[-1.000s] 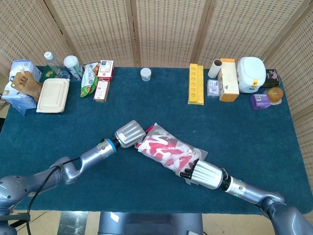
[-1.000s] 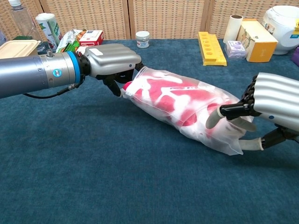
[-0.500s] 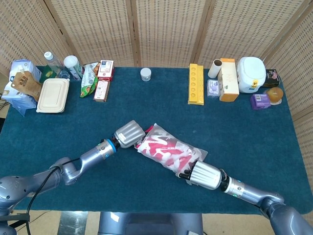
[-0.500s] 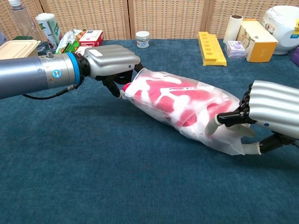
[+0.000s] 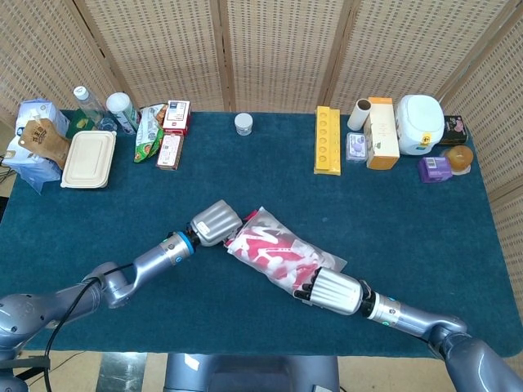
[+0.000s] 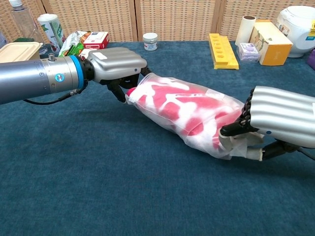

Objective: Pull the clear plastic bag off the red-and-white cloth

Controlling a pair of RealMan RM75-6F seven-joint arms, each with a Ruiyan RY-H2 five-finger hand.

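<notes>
Right hand (image 6: pixel 261 129), lower right: your fingers curl onto the bag (image 6: pixel 216 98) end, grip looks closed | bag lies mid-frame on the table (image 6: pixel 98 187), cloth (image 6: pixel 184 105) mostly inside, pull not done | left hand (image 6: pixel 115 64), upper left: closed at the mouth; whether you pinch cloth or plastic is hidden.

Your left hand (image 6: pixel 117 61) covers the end of the red-and-white cloth (image 6: pixel 184 105) beneath its fingers, so you cannot tell whether those fingers pinch cloth, the clear plastic bag (image 6: pixel 216 142), or both. Your right hand (image 6: pixel 275 120) runs off the chest view's right edge, and its back hides the bag's end under its fingers in the head view. Labels on the far boxes (image 5: pixel 170 150) are too small to read.
</notes>
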